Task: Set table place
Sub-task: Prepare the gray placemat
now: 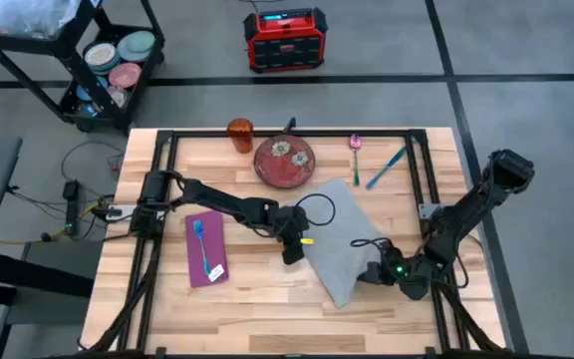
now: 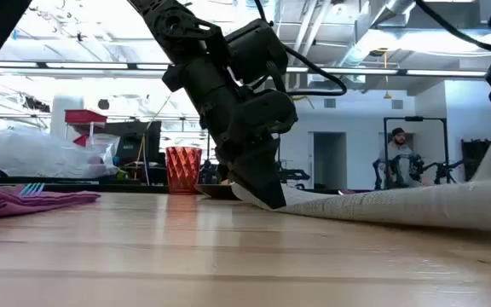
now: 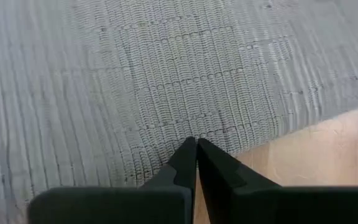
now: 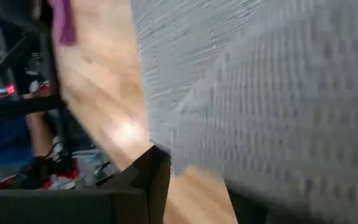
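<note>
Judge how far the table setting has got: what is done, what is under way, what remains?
Done: nothing looks placed yet. Under way: both grippers are at the grey placemat, the left gripper at its left edge, the right gripper at its right edge, lifting it. Left: the plate, cup, pink utensil and teal utensil sit at the far edge, and the blue utensil lies on the napkin; none is on the mat.

The dark left arm reaches from the table's left edge toward the middle, its two-finger left gripper angled down with fingers pressed together. The dark right arm bends in from the right edge, its right gripper low near the front, its fingers apart at the grey woven cloth.
</note>
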Tool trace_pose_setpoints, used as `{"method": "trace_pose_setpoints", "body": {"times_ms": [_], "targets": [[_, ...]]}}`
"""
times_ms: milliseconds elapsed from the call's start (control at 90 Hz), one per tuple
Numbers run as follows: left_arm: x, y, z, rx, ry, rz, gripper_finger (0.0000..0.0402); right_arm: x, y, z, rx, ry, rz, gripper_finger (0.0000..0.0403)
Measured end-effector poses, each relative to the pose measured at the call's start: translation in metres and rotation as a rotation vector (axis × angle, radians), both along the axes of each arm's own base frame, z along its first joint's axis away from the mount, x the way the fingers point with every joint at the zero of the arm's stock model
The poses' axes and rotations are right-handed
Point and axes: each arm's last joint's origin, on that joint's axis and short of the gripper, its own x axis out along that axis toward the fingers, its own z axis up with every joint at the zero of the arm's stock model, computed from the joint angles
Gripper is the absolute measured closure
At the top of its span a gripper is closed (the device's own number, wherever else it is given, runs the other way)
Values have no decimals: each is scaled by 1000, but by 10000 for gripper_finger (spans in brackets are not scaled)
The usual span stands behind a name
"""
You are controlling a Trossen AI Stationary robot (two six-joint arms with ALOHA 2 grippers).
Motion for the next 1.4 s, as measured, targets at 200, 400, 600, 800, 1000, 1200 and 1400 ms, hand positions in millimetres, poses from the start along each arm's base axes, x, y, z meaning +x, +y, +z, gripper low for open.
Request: {"method": "trace_pose_setpoints", "body": {"times_ms": [200, 400, 600, 800, 1000, 1200, 1400], "targets": [[0, 0, 0, 2, 0, 2, 402, -11, 8, -3, 59, 106, 132, 276], [0, 1, 0, 32, -3, -4, 401, -19, 16, 10, 141, 48, 186, 276], [0, 1, 0, 33, -3, 1, 401, -21, 8, 7, 85, 99, 167, 276], [0, 1, 0, 33, -2, 7, 402, -8, 1, 2, 72, 108, 102, 276], [0, 1, 0, 28, -1, 19, 401, -10, 10, 4, 118, 75, 133, 276], [0, 1, 0, 23, 0, 29, 401, -15, 14, 3, 118, 82, 162, 276], [0, 2, 0, 12, 3, 47, 401, -8, 11, -10, 65, 128, 122, 276]]}}
